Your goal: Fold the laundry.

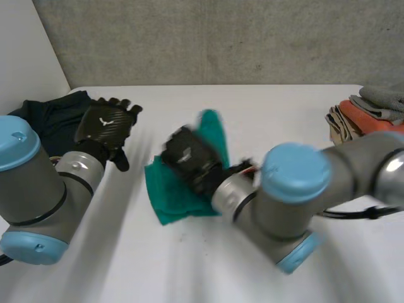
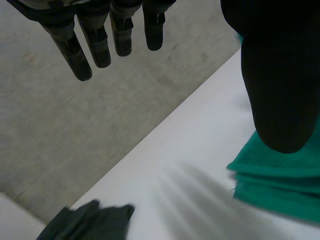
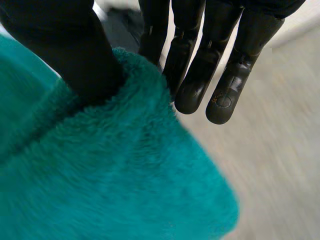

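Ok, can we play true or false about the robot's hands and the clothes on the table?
1. The right hand pinches the green cloth. True.
2. The left hand grips the dark garment. False: its fingers are straight and hold nothing.
3. A pile of folded cloths sits at the right side of the table. True.
4. The green cloth lies on that pile. False: it is mid-table, apart from the pile.

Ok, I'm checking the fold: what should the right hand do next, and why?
Probably carry that edge over onto the flat part: the right hand pinches a raised edge of the green towel, whose rest lies on the table.
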`<state>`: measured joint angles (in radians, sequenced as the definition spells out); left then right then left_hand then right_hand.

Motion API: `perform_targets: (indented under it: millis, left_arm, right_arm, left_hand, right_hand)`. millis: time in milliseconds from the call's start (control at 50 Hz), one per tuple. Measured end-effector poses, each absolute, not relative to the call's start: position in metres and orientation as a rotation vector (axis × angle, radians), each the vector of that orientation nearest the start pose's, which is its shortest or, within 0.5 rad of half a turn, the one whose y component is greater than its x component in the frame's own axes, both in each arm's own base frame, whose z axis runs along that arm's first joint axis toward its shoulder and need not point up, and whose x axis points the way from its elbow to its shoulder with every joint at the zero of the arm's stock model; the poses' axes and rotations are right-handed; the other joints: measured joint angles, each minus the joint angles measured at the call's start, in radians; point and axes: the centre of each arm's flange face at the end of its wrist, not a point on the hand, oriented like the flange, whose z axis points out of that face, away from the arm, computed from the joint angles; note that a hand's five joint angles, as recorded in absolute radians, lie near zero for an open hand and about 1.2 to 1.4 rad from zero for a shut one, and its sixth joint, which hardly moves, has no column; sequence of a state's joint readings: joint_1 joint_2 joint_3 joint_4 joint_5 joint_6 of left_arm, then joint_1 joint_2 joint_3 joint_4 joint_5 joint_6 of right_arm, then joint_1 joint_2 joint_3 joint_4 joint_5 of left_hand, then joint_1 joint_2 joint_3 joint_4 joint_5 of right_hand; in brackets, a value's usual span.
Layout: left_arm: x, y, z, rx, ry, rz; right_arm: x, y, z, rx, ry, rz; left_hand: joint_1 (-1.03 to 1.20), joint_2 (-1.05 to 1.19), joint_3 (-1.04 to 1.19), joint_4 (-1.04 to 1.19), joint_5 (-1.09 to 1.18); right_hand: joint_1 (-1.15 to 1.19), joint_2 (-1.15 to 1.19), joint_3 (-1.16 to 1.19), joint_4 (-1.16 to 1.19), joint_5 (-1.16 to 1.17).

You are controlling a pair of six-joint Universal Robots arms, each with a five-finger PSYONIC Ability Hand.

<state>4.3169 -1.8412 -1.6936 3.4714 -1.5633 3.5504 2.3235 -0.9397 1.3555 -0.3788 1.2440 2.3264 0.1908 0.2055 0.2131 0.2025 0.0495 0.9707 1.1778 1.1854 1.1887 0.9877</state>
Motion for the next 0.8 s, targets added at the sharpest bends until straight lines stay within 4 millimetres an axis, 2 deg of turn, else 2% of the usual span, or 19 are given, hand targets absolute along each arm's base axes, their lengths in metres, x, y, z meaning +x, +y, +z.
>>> perform_targets:
  millis: [60,80,140,160,220,260,280,300,360,400,460,540,640,660,720,740,800]
  left_arm:
    - [-0.252,-0.273,0.213,0.851,2.112,-2.131]
    - [-0.252,-0.273,0.213,0.851,2.112,-2.131]
    - [-0.253,-0.274,0.215,0.817,2.124,-2.142]
    - [-0.254,-0.275,0.216,0.810,2.127,-2.152]
    - [-0.261,-0.275,0.220,0.797,2.134,-2.193]
    - [-0.269,-0.274,0.223,0.797,2.142,-2.229]
    - [-0.271,-0.274,0.224,0.799,2.144,-2.238]
    - [-0.278,-0.273,0.225,0.807,2.152,-2.263]
    - [-0.295,-0.268,0.226,0.840,2.177,-2.307]
    - [-0.306,-0.266,0.223,0.868,2.198,-2.322]
    - [-0.317,-0.263,0.216,0.903,2.233,-2.309]
    - [-0.325,-0.262,0.193,0.948,2.328,-2.183]
    - [-0.319,-0.260,0.169,0.932,2.403,-1.993]
    - [-0.315,-0.259,0.162,0.919,2.418,-1.935]
    - [-0.311,-0.258,0.157,0.907,2.428,-1.883]
    - [-0.307,-0.256,0.151,0.898,2.437,-1.833]
    - [-0.304,-0.255,0.146,0.896,2.441,-1.797]
  right_arm:
    - [0.422,-0.173,0.153,-1.775,1.143,-1.949]
    - [0.422,-0.173,0.153,-1.775,1.143,-1.949]
    - [0.427,-0.164,0.144,-1.734,1.171,-1.860]
    - [0.426,-0.165,0.145,-1.702,1.199,-1.843]
    - [0.419,-0.180,0.160,-1.507,1.348,-1.805]
    - [0.409,-0.198,0.178,-1.310,1.465,-1.777]
    - [0.406,-0.201,0.182,-1.271,1.485,-1.772]
    - [0.398,-0.212,0.194,-1.140,1.544,-1.749]
    - [0.381,-0.231,0.213,-0.912,1.641,-1.687]
    - [0.371,-0.241,0.219,-0.812,1.695,-1.641]
    - [0.365,-0.251,0.219,-0.761,1.751,-1.600]
    - [0.365,-0.263,0.205,-0.775,1.850,-1.531]
    - [0.369,-0.272,0.186,-0.815,1.942,-1.446]
    - [0.373,-0.275,0.170,-0.845,2.004,-1.374]
    - [0.376,-0.276,0.163,-0.861,2.030,-1.339]
    - [0.379,-0.277,0.152,-0.889,2.059,-1.302]
    - [0.382,-0.277,0.146,-0.913,2.072,-1.288]
  left_hand:
    - [0.000,0.000,0.000,0.000,0.000]
    - [0.000,0.000,0.000,0.000,0.000]
    - [0.000,0.000,0.000,0.000,0.000]
    - [0.000,0.000,0.000,0.000,0.000]
    - [0.000,0.000,0.000,0.000,0.000]
    - [0.000,0.000,0.000,0.000,0.000]
    - [0.000,0.000,0.000,0.000,0.000]
    - [0.000,0.000,0.000,0.000,0.000]
    - [0.000,0.000,0.000,0.000,0.000]
    - [0.000,0.000,0.000,0.000,0.000]
    - [0.000,0.000,0.000,0.000,0.000]
    - [0.000,0.000,0.000,0.000,0.000]
    - [0.000,0.000,0.000,0.000,0.000]
    - [0.000,0.000,0.000,0.000,0.000]
    - [0.000,0.000,0.000,0.000,0.000]
    - [0.000,0.000,0.000,0.000,0.000]
    - [0.000,0.000,0.000,0.000,0.000]
  right_hand:
    - [-0.018,-0.019,-0.010,-0.012,-0.009]
    - [-0.018,-0.019,-0.010,-0.012,-0.009]
    - [-0.641,-0.693,-0.680,-0.680,-0.662]
    - [-0.694,-0.802,-0.772,-0.772,-0.751]
    - [-0.770,-0.950,-0.967,-0.954,-0.917]
    - [-0.770,-0.956,-0.972,-0.955,-0.919]
    - [-0.770,-0.956,-0.972,-0.955,-0.919]
    - [-0.770,-0.956,-0.972,-0.955,-0.919]
    - [-0.770,-0.956,-0.972,-0.955,-0.919]
    - [-0.770,-0.956,-0.972,-0.955,-0.919]
    - [-0.770,-0.956,-0.972,-0.955,-0.919]
    - [-0.770,-0.956,-0.972,-0.955,-0.919]
    - [-0.770,-0.956,-0.972,-0.955,-0.919]
    - [-0.770,-0.956,-0.972,-0.955,-0.919]
    - [-0.770,-0.956,-0.972,-0.955,-0.919]
    - [-0.770,-0.956,-0.972,-0.955,-0.919]
    - [-0.770,-0.956,-0.972,-0.955,-0.919]
